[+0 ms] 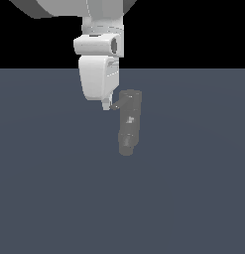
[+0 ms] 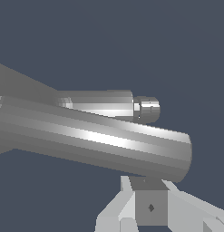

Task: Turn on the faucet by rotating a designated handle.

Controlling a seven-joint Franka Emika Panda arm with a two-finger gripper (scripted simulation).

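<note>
the faucet is a dark grey, chunky column with a few small light specks along its side and a rounded, slightly narrower end at its foot; it stands on the flat slate-blue surface, near the middle of the exterior view. the handle is a thin, straight dark grey rod that sticks out sideways from the faucet's top toward the exterior view's left. in the wrist view the handle looks like a long grey cylinder with a bright streak along it, and behind it lies a stepped grey part of the faucet ending in a small rounded cap. no writing, brand or label can be read on any of it. the white arm hangs over the faucet's top, and its fingers sit just beside the outer end of the handle, close enough to seem to touch; whether they are wide or narrow cannot be told.
</note>
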